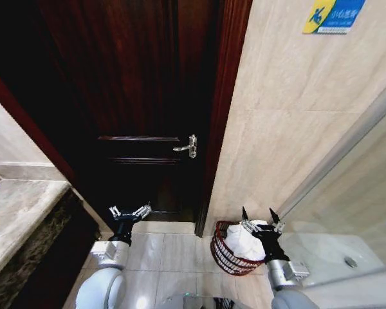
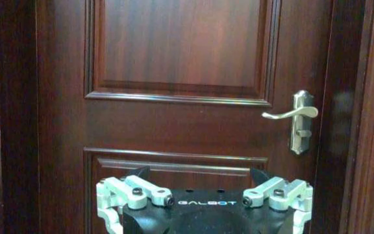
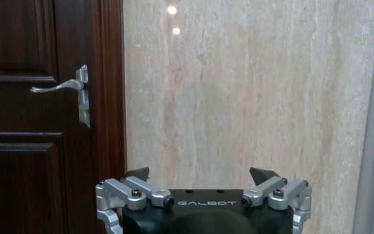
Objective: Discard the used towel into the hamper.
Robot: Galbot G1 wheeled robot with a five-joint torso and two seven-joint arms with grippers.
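Status check, towel-to-hamper task.

The hamper (image 1: 235, 252) stands on the tiled floor (image 1: 170, 251) against the beige wall (image 1: 276, 141), directly beneath and just behind the right pincer (image 1: 257, 217). A white towel (image 1: 244, 243) lies bunched inside it, filling most of the basket and rising to about rim level; nothing visibly hangs over the rim on the side in view.

Right pincer: spread wide, empty, hovering over the hamper mouth with its fingertips pointing toward the wall. The arm partly covers the near rim, but the fingers are clear of the cloth. In the right wrist view the same pincer (image 3: 200, 178) faces bare wall tile, with nothing between the fingers.

Left pincer (image 1: 130, 212): also spread wide and empty, well apart from the hamper, held in front of the dark wooden door (image 1: 135, 96). The door handle (image 2: 294, 114) sits up and ahead of it.

Judgement: the drop looks done, with the towel in the hamper and released. The right arm is already clear.
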